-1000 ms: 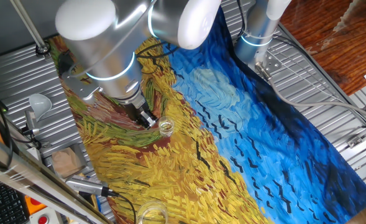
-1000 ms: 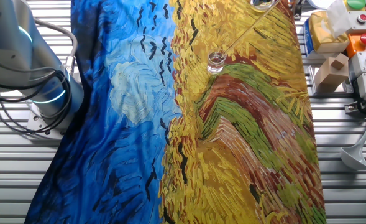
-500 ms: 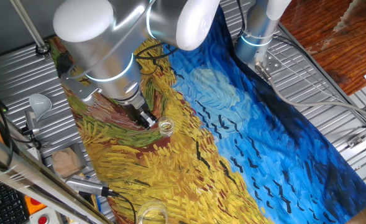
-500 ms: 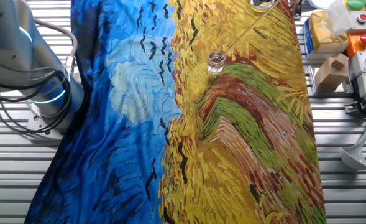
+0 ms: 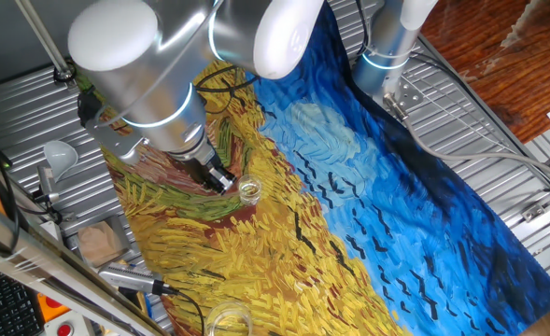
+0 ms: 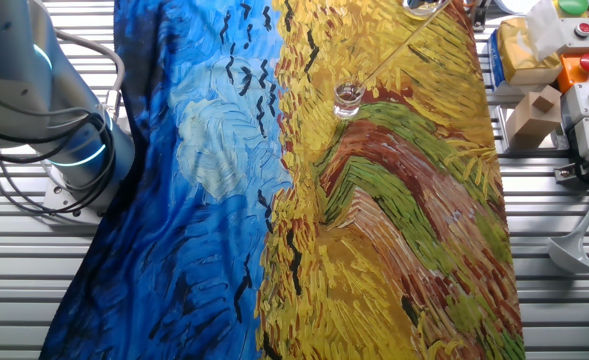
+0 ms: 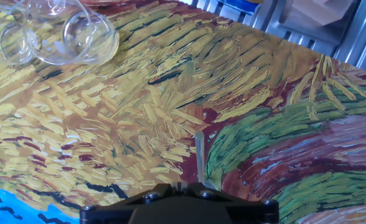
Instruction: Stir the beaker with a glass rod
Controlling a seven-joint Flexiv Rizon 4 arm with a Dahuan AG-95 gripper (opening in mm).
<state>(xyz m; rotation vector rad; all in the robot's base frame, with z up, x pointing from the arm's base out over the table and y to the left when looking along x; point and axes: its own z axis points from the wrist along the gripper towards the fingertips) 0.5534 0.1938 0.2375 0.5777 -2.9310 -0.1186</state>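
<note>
In one fixed view my gripper (image 5: 219,179) hangs just left of the beaker (image 5: 248,190), a small clear glass on the painted cloth. The hand view shows the jaws (image 7: 186,186) shut on the thin glass rod (image 7: 198,155), which points out over yellow and green brushstrokes. Clear glassware (image 7: 77,34) fills that view's top left corner; I cannot tell which piece it is. In the other fixed view the beaker (image 6: 349,97) stands alone and a thin pale line (image 6: 399,47) slants from beside its rim to the top edge. The gripper is out of that frame.
A wider clear glass vessel (image 5: 228,322) stands near the cloth's front edge and shows again at the top edge (image 6: 424,8). Boxes and a button unit (image 6: 584,70) sit on the ribbed metal table (image 6: 564,190) beside the cloth. The arm's base (image 6: 44,110) stands at the left.
The arm's upper joints have drifted a little to the left. The gripper tip and the beaker stay where they were.
</note>
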